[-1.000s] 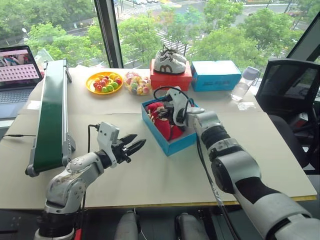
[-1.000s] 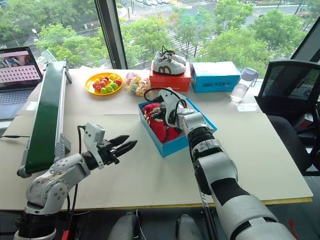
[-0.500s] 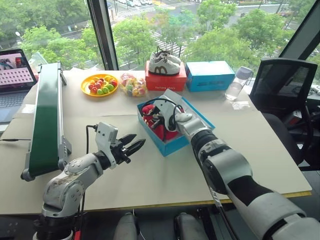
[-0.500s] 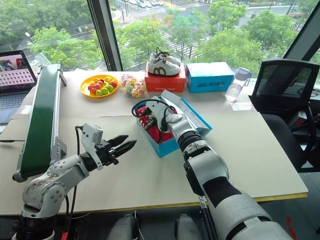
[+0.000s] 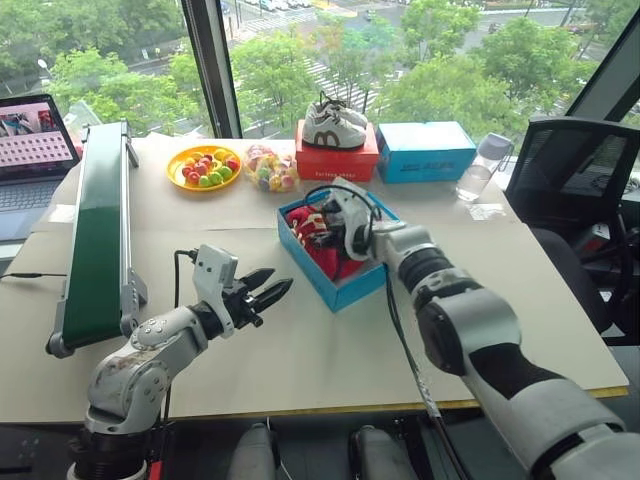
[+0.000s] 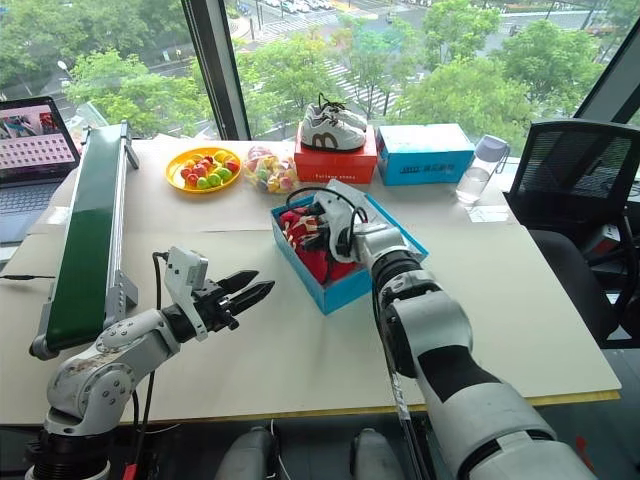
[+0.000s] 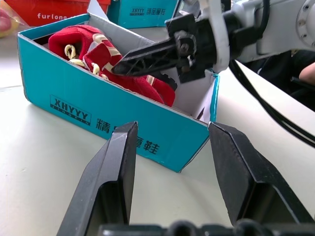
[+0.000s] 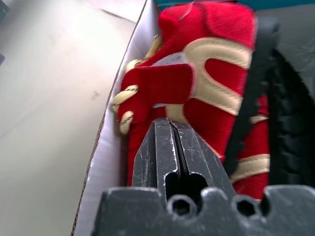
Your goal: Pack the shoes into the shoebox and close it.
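The blue shoebox (image 5: 345,285) stands open in the middle of the table, with the red shoes (image 5: 308,222) lying inside it. My right gripper (image 5: 324,230) reaches into the box, shut, with its tips against the tongue of a red shoe (image 8: 206,73); nothing is clamped between them. In the left wrist view its black fingers (image 7: 147,54) lie over the shoes (image 7: 98,49). My left gripper (image 5: 280,278) hovers open above the table to the left of the box, pointing at its long side wall (image 7: 98,113), apart from it.
A green conveyor (image 5: 95,230) runs along the left, with a laptop (image 5: 35,135) behind it. At the back stand a yellow fruit plate (image 5: 205,165), a sweets bag (image 5: 272,167), white-grey sneakers (image 5: 335,125) on a red box (image 5: 340,160), a light-blue box (image 5: 430,150) and a bottle (image 5: 480,167). A black chair (image 5: 575,190) is at the right.
The view has swayed. My right wrist has turned and the shut gripper has shifted a little over the shoes inside the box. The left arm has kept still.
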`<state>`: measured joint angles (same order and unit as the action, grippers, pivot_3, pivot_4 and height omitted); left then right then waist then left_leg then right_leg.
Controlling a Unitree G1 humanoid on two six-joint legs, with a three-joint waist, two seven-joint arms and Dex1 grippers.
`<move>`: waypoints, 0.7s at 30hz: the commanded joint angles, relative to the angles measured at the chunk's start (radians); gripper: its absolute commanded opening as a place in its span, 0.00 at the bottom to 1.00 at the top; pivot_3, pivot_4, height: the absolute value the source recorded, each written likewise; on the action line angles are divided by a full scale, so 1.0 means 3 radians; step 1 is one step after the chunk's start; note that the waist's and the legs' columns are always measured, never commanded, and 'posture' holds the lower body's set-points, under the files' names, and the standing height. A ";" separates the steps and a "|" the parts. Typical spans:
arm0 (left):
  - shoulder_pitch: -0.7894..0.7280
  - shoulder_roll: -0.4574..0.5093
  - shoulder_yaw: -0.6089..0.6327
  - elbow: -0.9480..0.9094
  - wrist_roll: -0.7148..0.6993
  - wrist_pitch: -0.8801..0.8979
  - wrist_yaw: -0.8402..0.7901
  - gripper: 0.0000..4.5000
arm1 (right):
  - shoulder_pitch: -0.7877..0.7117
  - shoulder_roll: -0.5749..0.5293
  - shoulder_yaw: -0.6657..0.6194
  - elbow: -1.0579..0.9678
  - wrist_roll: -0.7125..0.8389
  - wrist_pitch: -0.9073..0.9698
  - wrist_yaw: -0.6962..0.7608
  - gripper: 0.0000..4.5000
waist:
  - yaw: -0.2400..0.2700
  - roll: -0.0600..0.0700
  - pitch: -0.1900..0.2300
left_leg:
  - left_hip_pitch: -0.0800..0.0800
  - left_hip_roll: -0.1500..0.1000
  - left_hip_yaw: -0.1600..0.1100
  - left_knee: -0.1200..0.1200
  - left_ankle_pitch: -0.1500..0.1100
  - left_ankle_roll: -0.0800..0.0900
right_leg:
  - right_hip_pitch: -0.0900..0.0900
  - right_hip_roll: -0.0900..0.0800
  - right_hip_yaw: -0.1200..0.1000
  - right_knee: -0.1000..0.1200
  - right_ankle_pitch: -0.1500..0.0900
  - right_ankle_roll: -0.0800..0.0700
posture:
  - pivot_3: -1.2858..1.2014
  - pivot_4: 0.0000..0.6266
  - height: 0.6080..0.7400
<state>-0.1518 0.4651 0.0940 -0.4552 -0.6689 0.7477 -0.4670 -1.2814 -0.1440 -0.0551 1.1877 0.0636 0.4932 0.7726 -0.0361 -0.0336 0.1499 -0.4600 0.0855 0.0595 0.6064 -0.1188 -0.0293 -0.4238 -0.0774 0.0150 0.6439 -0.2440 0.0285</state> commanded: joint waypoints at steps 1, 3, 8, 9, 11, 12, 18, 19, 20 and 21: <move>-0.0065 0.0044 -0.0022 0.0007 0.0045 -0.0081 -0.0097 0.54 | -0.0015 -0.0206 -0.0059 -0.0916 0.0276 0.0614 0.0324 0.01 | -0.0001 0.0001 0.0004 | 0.0000 0.0000 0.0000 0.0000 0.0000 0.0000 | -0.0001 0.0000 0.0000 0.0001 0.0000 0.0000 | 0.52 0.24 0.93; -0.0059 0.0101 -0.0045 0.0060 0.0123 -0.0151 -0.0168 0.54 | 0.0168 -0.0318 -0.0078 -0.1571 0.0474 0.1113 0.0383 0.01 | -0.0003 0.0003 0.0005 | -0.0001 0.0000 0.0000 -0.0001 0.0000 0.0000 | -0.0002 0.0000 0.0000 0.0001 0.0000 0.0000 | 0.52 0.24 0.93; -0.0042 0.0223 -0.0019 0.0250 0.0447 -0.0527 -0.0282 0.54 | 0.0625 -0.0664 -0.0703 -0.2804 0.1038 0.2306 0.0013 0.01 | 0.0052 0.0003 0.0005 | -0.0001 0.0001 0.0000 -0.0003 0.0000 -0.0001 | -0.0003 0.0000 -0.0001 0.0000 -0.0002 -0.0002 | 0.52 0.24 0.93; -0.0017 0.0245 -0.0030 0.0289 0.0572 -0.0666 -0.0274 0.54 | 0.0758 -0.0787 -0.0839 -0.2937 0.1066 0.2420 -0.0073 0.01 | 0.0068 0.0003 0.0005 | -0.0001 0.0000 0.0000 -0.0002 -0.0002 -0.0003 | -0.0003 -0.0001 -0.0001 -0.0001 -0.0002 -0.0002 | 0.52 0.24 0.93; 0.0036 0.0243 -0.0013 0.0335 0.0767 -0.0948 -0.0250 0.54 | 0.1013 -0.1015 -0.1083 -0.3157 0.1120 0.2631 -0.0213 0.01 | 0.0100 0.0003 0.0005 | -0.0002 0.0000 0.0002 -0.0002 -0.0005 -0.0007 | -0.0002 -0.0003 -0.0001 -0.0005 -0.0004 -0.0006 | 0.52 0.24 0.93; 0.0066 0.0252 -0.0018 0.0340 0.0853 -0.1057 -0.0250 0.54 | 0.1138 -0.1108 -0.1134 -0.3291 0.1161 0.2726 -0.0239 0.01 | 0.0119 0.0003 0.0005 | -0.0003 -0.0001 0.0003 -0.0002 -0.0005 -0.0008 | -0.0002 -0.0005 -0.0001 -0.0008 -0.0013 -0.0023 | 0.52 0.24 0.93; 0.0190 0.0162 0.0072 0.0285 0.0904 -0.1284 -0.0257 0.54 | 0.1876 -0.1679 -0.1281 -0.3693 0.1254 0.3166 -0.0364 0.01 | 0.0130 0.0005 0.0007 | -0.0006 -0.0004 0.0012 -0.0002 -0.0005 -0.0008 | -0.0008 -0.0013 0.0002 -0.0010 -0.0014 -0.0024 | 0.52 0.24 0.93; 0.0201 0.0160 0.0065 0.0286 0.0917 -0.1293 -0.0261 0.54 | 0.1927 -0.1687 -0.1265 -0.3601 0.1127 0.3151 -0.0541 0.01 | 0.0113 0.0005 0.0007 | -0.0005 -0.0003 0.0011 -0.0001 -0.0005 -0.0007 | -0.0008 -0.0012 0.0003 -0.0008 -0.0014 -0.0024 | 0.52 0.24 0.93; 0.0207 0.0158 0.0056 0.0289 0.0929 -0.1298 -0.0265 0.54 | 0.1956 -0.1673 -0.1277 -0.3503 0.1023 0.3128 -0.0703 0.01 | 0.0101 0.0005 0.0007 | -0.0003 -0.0002 0.0011 0.0000 -0.0005 -0.0007 | -0.0007 -0.0010 0.0005 -0.0007 -0.0014 -0.0024 | 0.52 0.24 0.93; 0.0210 0.0155 0.0050 0.0293 0.0937 -0.1305 -0.0267 0.54 | 0.1970 -0.1641 -0.1313 -0.3425 0.0972 0.3101 -0.0828 0.01 | 0.0090 0.0005 0.0007 | 0.0001 -0.0001 0.0009 0.0001 -0.0005 -0.0007 | -0.0003 -0.0007 0.0005 -0.0007 -0.0014 -0.0024 | 0.52 0.24 0.93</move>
<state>-0.0940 0.5125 0.0982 -0.3377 -0.3941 0.3819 -0.5415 -0.6944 -0.6374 -0.4243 0.1348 0.3931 1.4335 0.5985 -0.0090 -0.0321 0.1520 -0.4591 0.0851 0.0618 0.6072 -0.1203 -0.0313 -0.4238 -0.0792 0.0165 0.6417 -0.2483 0.0220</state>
